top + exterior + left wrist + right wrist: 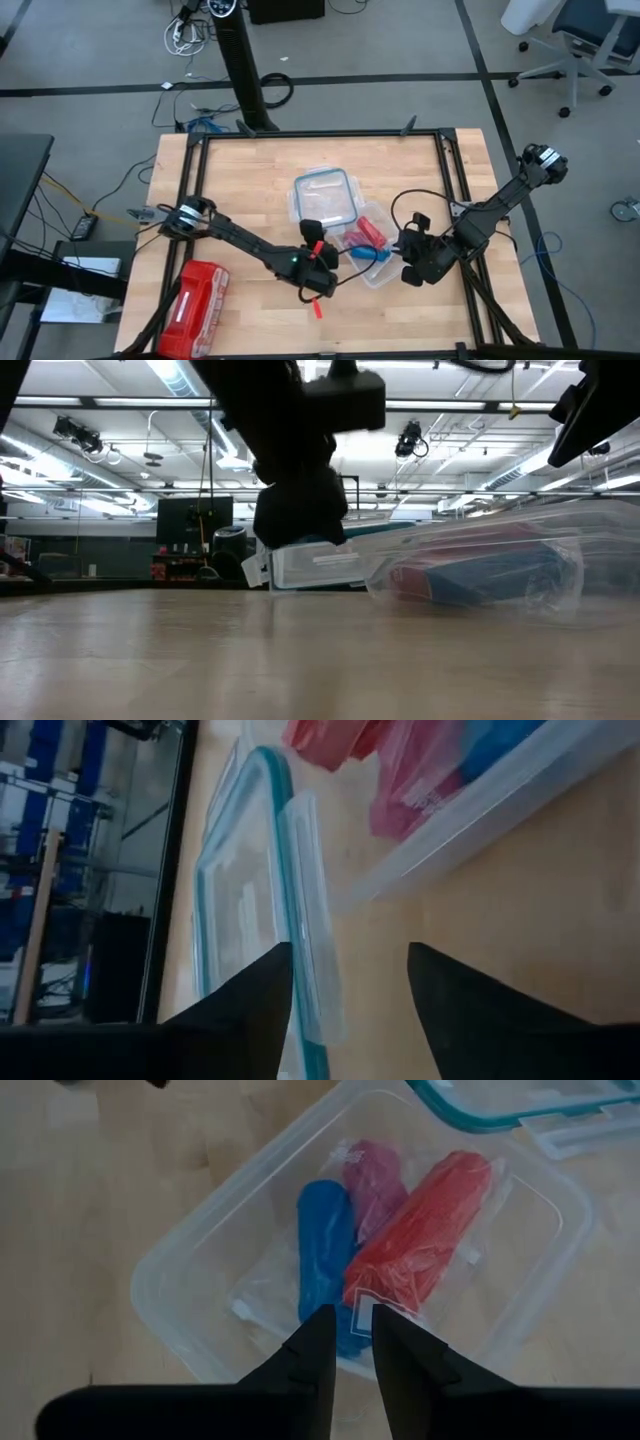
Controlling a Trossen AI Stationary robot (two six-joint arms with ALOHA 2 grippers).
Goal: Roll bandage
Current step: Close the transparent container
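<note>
The blue bandage is a compact roll. It lies on the floor of a clear plastic container, next to a pink roll and a red roll. My right gripper hovers above the container's near side with only a narrow gap between its fingers and nothing in it. My left gripper is low over the wood, open wide and empty. It stands to the left of the container and in front of the teal-rimmed lid. From above, the bandage shows between the two grippers.
The clear lid lies flat on the table just beyond the container. A red zip pouch sits near the front left corner. A black frame borders the tabletop, and bare wood stretches to the left and front.
</note>
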